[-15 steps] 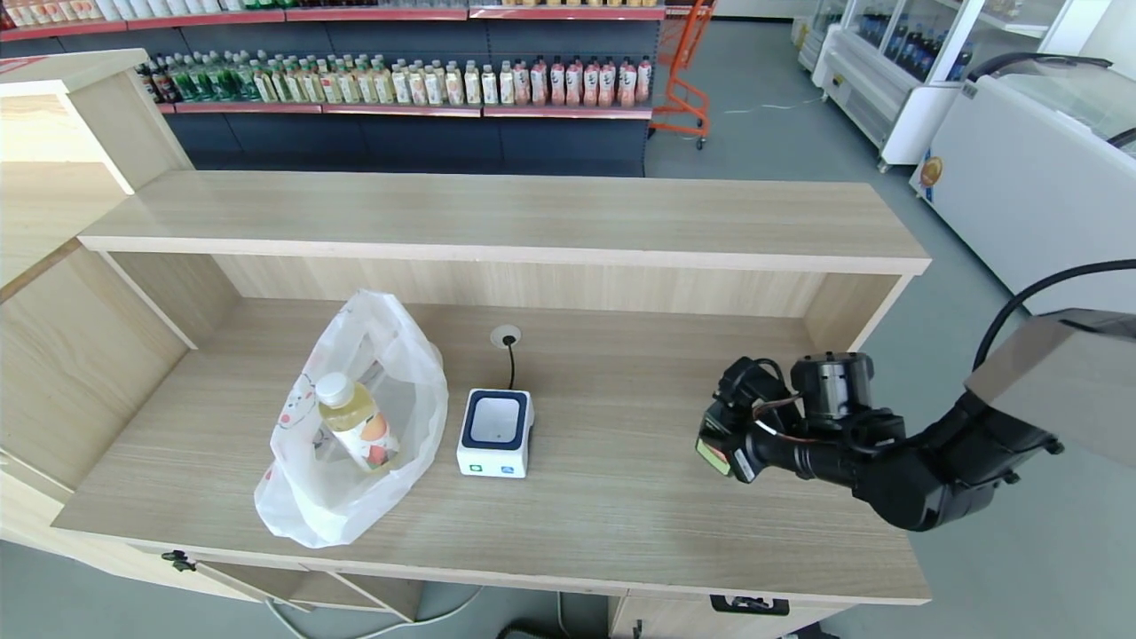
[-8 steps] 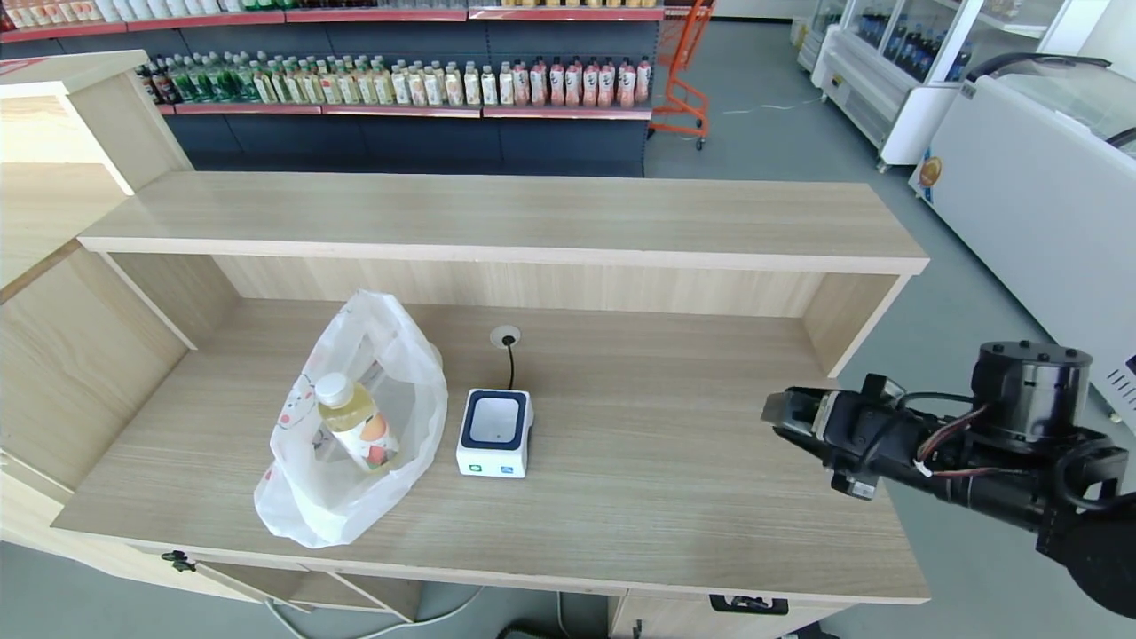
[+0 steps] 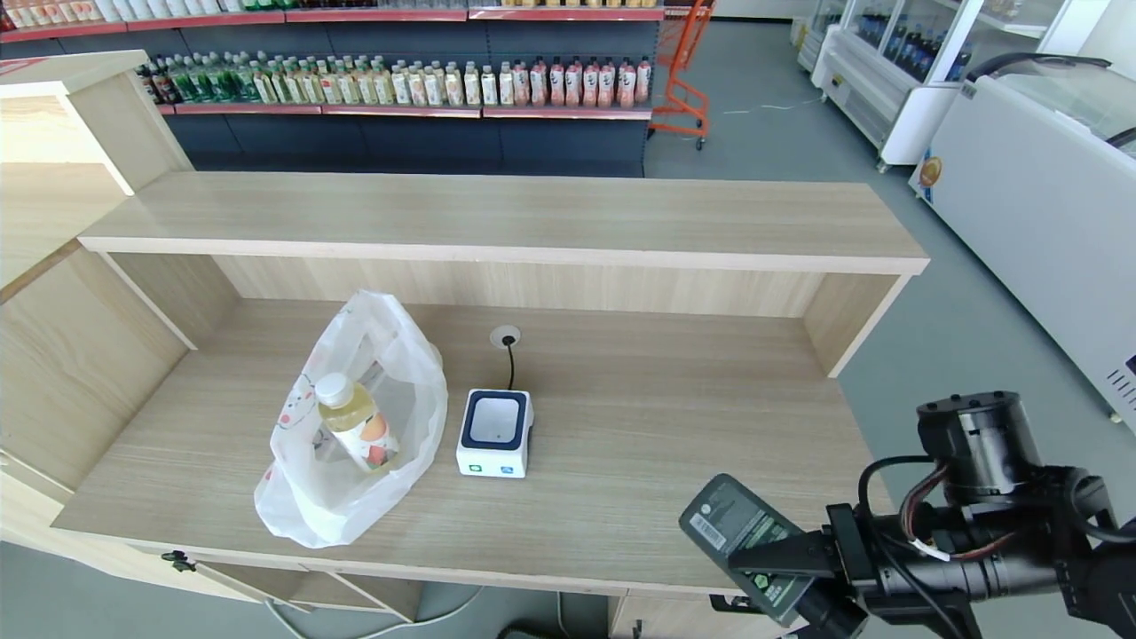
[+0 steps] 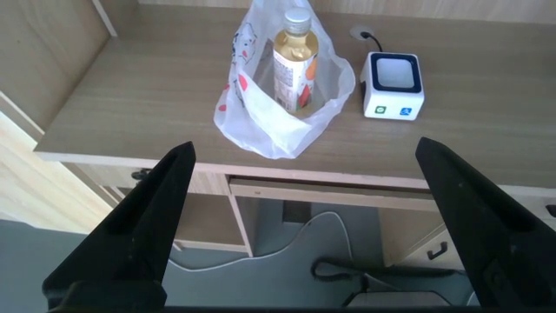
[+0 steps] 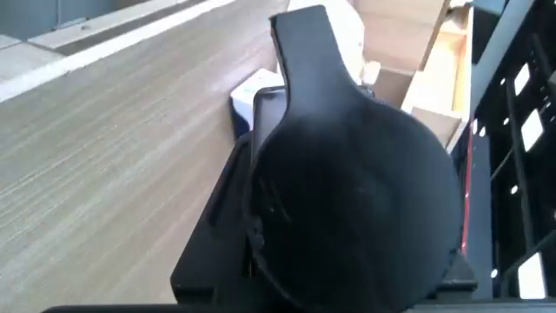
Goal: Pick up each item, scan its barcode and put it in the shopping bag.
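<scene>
A white plastic shopping bag (image 3: 293,506) stands open on the left of the wooden counter (image 3: 621,399), with a bottle of yellow drink (image 3: 355,426) upright inside it. Just right of the bag sits the white barcode scanner (image 3: 495,432), window facing up. My right gripper (image 3: 785,564) hangs over the counter's front right edge, shut on a flat dark packet (image 3: 732,528) whose barcode label faces up. In the left wrist view my left gripper (image 4: 313,226) is open and holds nothing, in front of and above the counter, facing the bag (image 4: 261,122), bottle (image 4: 294,61) and scanner (image 4: 393,84).
A raised ledge (image 3: 497,217) runs along the counter's far side, with side walls at both ends. The scanner's cable (image 3: 509,359) leads to a hole in the counter. Shelves of bottles (image 3: 399,84) and freezers (image 3: 1021,160) stand beyond.
My right arm has swung from above the counter's right part up and across to its front right edge. The wrist has turned, and the dark packet's label now faces up.
</scene>
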{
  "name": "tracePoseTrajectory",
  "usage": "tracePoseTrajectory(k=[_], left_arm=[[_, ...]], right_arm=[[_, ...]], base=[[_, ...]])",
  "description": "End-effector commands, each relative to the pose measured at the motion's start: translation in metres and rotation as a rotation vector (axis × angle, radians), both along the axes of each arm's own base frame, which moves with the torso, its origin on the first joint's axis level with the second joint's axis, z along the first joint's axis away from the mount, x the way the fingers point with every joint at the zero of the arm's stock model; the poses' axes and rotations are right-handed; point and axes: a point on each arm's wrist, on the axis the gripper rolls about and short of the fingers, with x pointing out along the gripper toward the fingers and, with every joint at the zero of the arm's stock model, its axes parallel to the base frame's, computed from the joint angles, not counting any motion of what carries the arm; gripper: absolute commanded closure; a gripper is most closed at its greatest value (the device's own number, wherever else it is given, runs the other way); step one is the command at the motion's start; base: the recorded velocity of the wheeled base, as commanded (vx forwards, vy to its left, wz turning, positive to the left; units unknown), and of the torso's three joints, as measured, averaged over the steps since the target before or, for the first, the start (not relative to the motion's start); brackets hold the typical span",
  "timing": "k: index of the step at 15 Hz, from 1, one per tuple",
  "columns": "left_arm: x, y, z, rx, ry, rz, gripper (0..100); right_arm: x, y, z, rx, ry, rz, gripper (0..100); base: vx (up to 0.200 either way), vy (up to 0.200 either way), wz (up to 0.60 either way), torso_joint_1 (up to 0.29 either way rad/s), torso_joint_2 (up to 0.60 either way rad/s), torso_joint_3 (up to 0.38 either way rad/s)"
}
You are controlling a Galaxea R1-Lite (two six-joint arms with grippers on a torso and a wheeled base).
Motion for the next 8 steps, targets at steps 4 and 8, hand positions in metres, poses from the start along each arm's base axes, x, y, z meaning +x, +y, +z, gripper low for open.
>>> tracePoseTrajectory(k=[4,8], left_arm=[[0.0,0.0,0.0,-0.001,-0.001,0.0,0],[0.0,0.0,0.0,-0.001,-0.001,0.0,0]], right_arm=[[-0.01,0.03,0.01,0.056,-0.145,0.218,100],[-0.015,0.039,0.013,0.103,-0.19,0.317,100]], base=[[0.0,0.0,0.0,0.0,0.0,0.0],[0.0,0.0,0.0,0.0,0.0,0.0]])
